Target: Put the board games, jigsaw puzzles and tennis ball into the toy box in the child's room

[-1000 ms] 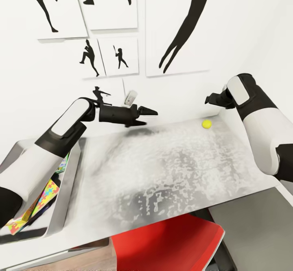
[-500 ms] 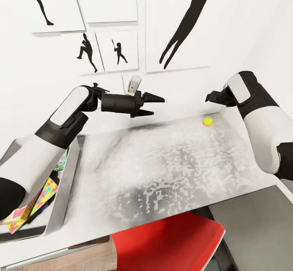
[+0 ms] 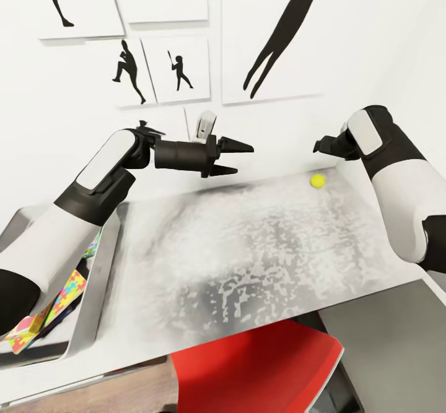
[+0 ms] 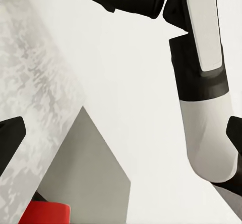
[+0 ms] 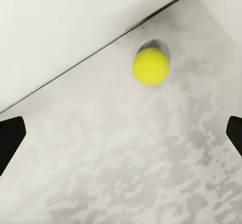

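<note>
- Step: we judge the tennis ball [image 3: 318, 180] pickup is in hand; right gripper [image 3: 323, 146] fingers wide open, empty, above it.
- Left gripper [image 3: 239, 158] fingers apart, empty.
- Next: lower onto the ball on the desk [image 3: 248, 246], which may roll.

No text, label, brand or number could be read anywhere; the wall pictures [image 3: 176, 69] bore only black silhouettes.

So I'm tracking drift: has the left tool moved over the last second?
Yes. The left tool has risen and edged toward the tennis ball, judged against the table's back edge.
</note>
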Controlling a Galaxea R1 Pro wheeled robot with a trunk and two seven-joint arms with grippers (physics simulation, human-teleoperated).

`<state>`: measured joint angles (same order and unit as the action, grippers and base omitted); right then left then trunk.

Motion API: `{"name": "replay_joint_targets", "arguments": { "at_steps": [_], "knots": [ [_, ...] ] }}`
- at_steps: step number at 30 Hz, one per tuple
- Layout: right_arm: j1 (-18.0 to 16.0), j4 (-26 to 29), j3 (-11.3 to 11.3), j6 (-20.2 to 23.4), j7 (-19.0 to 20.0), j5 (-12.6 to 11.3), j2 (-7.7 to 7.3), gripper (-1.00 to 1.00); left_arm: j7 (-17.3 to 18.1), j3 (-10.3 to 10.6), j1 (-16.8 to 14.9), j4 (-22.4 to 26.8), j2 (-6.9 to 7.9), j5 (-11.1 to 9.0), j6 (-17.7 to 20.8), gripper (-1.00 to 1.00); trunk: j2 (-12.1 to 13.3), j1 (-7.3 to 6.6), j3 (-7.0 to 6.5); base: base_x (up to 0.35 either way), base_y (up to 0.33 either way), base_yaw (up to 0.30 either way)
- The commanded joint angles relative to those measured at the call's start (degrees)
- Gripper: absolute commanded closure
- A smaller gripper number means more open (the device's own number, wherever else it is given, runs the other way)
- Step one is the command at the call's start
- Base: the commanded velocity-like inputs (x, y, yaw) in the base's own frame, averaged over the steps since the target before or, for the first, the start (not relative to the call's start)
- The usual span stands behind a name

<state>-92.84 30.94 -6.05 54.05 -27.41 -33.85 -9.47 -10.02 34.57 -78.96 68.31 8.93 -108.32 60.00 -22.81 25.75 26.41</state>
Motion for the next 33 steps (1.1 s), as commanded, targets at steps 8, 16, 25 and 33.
{"name": "replay_joint_targets", "arguments": {
  "at_steps": [8,16,25,33],
  "knots": [
    [-0.06,0.0,-0.45,0.1,-0.45,-0.6,-0.24,-1.0,-0.53,0.1,-0.06,0.07,0.04,-0.66,0.0,-1.0,-0.11,0.03,0.84,0.0,0.0,0.0],
    [-0.07,0.08,-0.45,0.04,-0.45,-0.6,-0.29,-1.0,-0.53,0.11,-0.08,0.09,-0.03,-0.66,0.0,-1.0,-0.11,0.03,1.59,0.0,0.0,0.0],
    [-0.07,0.08,-0.45,-1.09,-0.45,-0.6,-0.21,-1.0,-0.53,0.07,-0.07,1.06,-0.22,-0.73,0.0,-1.0,-0.11,0.03,2.43,0.0,0.0,0.0],
    [-0.07,0.31,-0.45,-1.45,-0.45,-0.6,-0.27,-1.0,-0.53,0.06,-0.08,1.2,-0.95,-0.75,0.0,-1.0,-0.11,0.03,3.18,0.0,0.0,0.0]
  ]
}}
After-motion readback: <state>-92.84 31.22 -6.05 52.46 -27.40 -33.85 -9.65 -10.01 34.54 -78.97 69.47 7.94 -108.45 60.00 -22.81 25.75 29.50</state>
